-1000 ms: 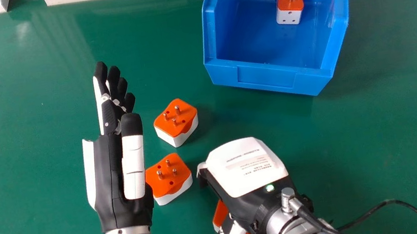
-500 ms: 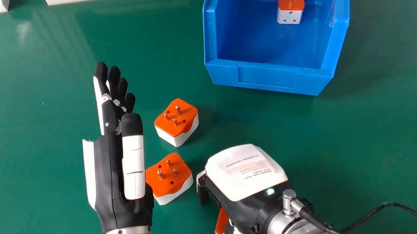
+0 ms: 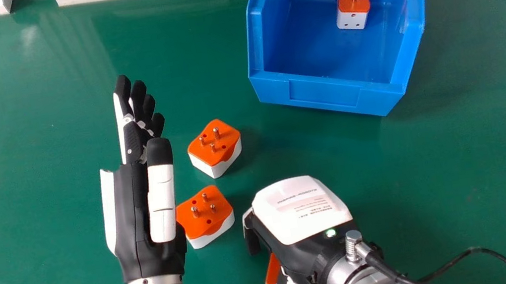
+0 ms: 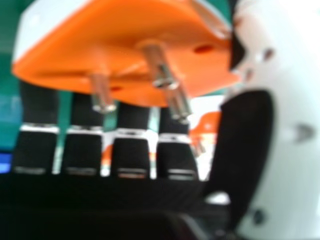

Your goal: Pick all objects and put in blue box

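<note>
The left hand (image 3: 132,220) is idle, fingers straight, nothing held. It hovers near an orange-and-white blocky plastic plug adapter (image 3: 203,214) on the green desk (image 3: 40,194). A matching second adapter (image 3: 213,145) lies beyond. A third adapter (image 3: 272,270) sits between thumb and curled fingers of the right hand (image 3: 301,212); firmness cannot be told. The open-topped blue plastic box (image 3: 326,93), containing a fourth adapter (image 3: 352,7), stands ahead and rightward, nearer this hand.

Orange-and-white plugs (image 3: 214,144), blue box (image 3: 326,93), green table (image 3: 40,194).
Black-and-white left hand (image 3: 132,220), centre left; black-and-white right hand (image 3: 301,210), lower centre.
</note>
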Controlling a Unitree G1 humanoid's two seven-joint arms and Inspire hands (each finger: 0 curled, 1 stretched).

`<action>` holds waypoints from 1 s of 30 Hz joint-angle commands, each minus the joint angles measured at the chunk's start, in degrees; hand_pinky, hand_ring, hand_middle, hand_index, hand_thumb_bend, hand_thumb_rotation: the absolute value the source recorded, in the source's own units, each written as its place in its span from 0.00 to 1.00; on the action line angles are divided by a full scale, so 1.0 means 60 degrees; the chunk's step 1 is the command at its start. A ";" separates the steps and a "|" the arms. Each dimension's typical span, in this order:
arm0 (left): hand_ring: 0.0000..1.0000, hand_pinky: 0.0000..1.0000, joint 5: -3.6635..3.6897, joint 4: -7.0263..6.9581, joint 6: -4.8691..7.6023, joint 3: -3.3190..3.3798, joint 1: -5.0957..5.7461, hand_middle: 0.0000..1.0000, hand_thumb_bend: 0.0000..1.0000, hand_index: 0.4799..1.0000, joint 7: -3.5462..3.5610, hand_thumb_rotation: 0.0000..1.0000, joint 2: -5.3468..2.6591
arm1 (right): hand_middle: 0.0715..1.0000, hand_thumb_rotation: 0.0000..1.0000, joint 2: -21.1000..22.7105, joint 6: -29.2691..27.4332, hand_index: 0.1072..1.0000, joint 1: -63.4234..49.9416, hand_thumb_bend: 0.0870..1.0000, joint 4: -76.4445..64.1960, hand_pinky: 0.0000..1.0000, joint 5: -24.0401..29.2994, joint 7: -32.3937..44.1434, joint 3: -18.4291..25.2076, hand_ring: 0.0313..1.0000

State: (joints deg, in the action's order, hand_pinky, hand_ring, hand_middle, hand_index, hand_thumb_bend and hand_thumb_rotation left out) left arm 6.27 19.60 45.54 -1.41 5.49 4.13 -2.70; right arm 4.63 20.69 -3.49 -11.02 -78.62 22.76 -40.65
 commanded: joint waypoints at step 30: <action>1.00 1.00 -0.0008 -0.0080 0.0099 -0.0035 0.0033 1.00 0.82 1.00 0.0114 0.91 -0.0229 | 0.43 0.01 -0.0276 -0.0128 0.49 -0.0327 0.47 0.0059 0.34 0.0685 -0.2245 -0.0258 0.36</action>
State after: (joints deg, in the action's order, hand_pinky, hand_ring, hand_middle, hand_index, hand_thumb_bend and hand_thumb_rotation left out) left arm 6.67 19.61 45.51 -1.31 5.52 4.69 -2.70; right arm 4.91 20.28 -4.44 -9.92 -74.74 11.72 -40.80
